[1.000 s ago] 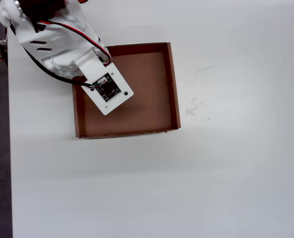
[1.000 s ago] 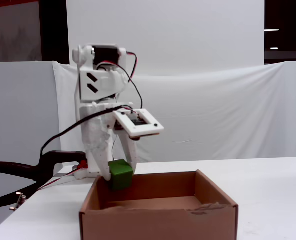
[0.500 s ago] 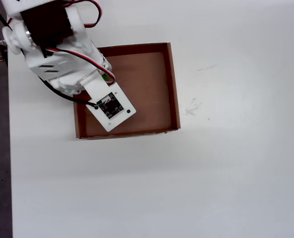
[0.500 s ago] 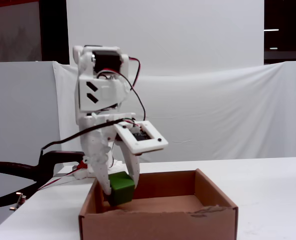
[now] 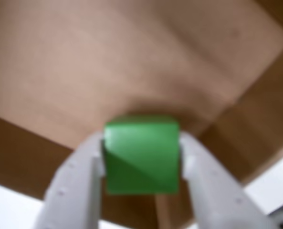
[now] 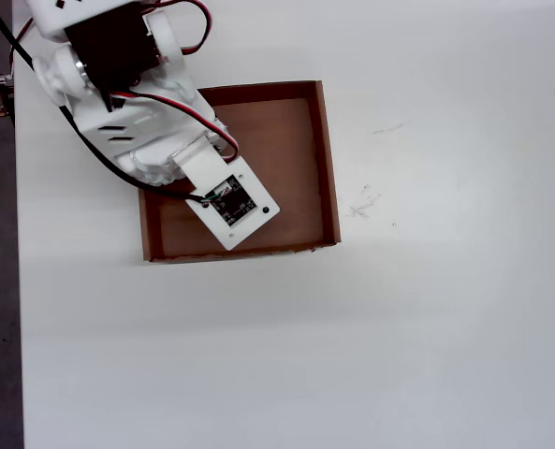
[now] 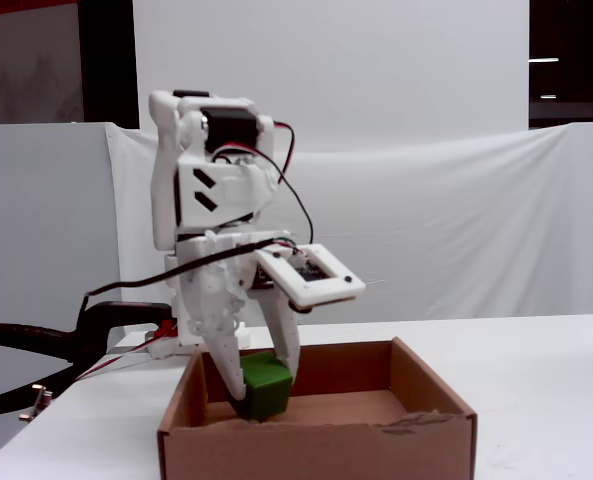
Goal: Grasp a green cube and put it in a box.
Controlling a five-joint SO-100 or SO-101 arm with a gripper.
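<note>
In the wrist view the green cube [image 5: 141, 155] fills the space between my two white fingers [image 5: 79, 186], with my gripper [image 5: 141, 162] shut on it. The brown floor of the box [image 5: 131, 57] lies just beneath it. From the fixed view the cube [image 7: 266, 385] hangs inside the box [image 7: 316, 445], below the top of its front wall, still in my gripper [image 7: 264, 388]. Whether the cube touches the floor I cannot tell. In the overhead view my arm [image 6: 137, 103] covers the left part of the box [image 6: 326, 159] and hides the cube.
A black clamp [image 7: 56, 345] sticks out at the left of the fixed view, behind the arm's base. Faint scratch marks [image 6: 363, 201] mark the white table to the right of the box. The table's left edge [image 6: 17, 281] borders a dark strip.
My gripper has come down and forward with the green cube, from above the box's left wall to low inside the box.
</note>
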